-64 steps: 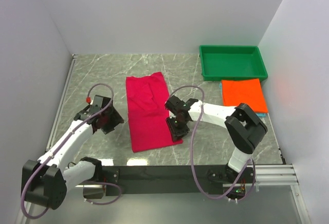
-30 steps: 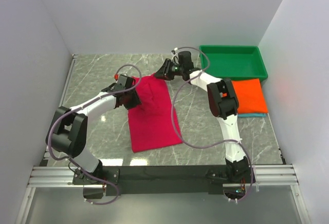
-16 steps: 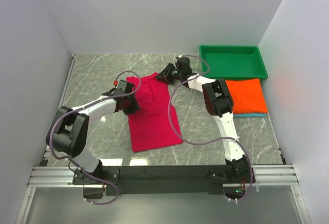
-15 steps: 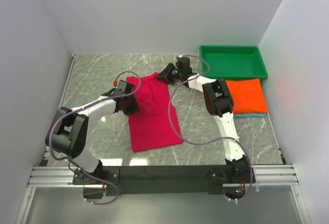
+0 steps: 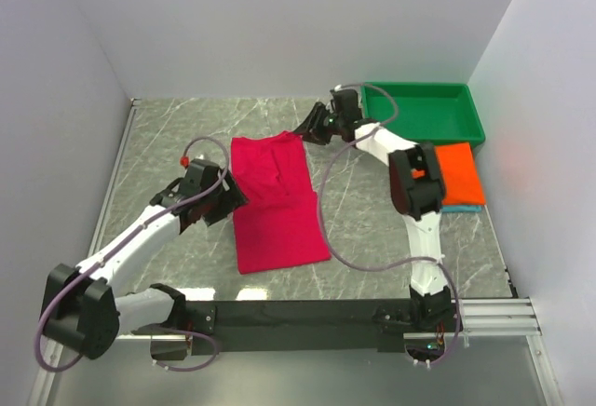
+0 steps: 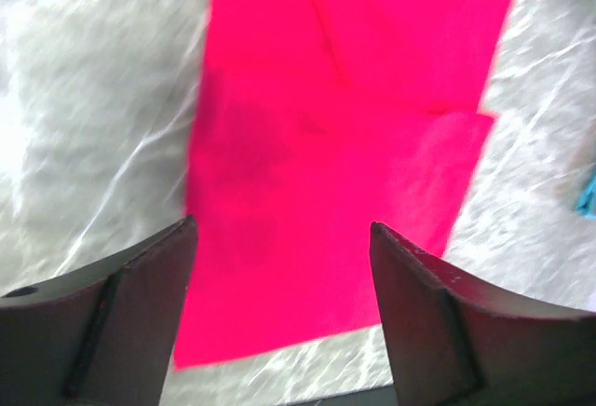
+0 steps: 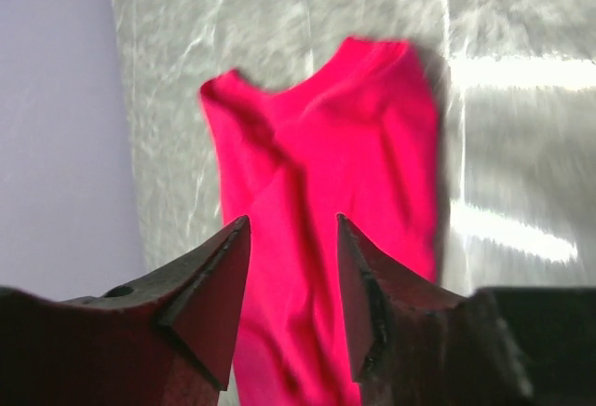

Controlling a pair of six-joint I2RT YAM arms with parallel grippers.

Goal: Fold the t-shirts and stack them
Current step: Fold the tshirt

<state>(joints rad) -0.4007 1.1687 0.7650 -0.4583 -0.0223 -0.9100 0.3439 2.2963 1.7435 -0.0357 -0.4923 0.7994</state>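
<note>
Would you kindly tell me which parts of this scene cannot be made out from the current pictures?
- Teal cloth t-shirt: top view, only a thin edge shows; the folded bright orange t-shirt covers the rest.
- Orange t-shirt's left part: top view, hidden behind the right arm.
- Crimson-pink cloth t-shirt: left wrist view is blurred and its top edge cuts the shirt off.
- Its hem end: right wrist view, hidden behind the right gripper.

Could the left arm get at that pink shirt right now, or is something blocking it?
Probably yes: its claw hangs open just above the pink shirt, near the left edge, with nothing lying between them.
</note>
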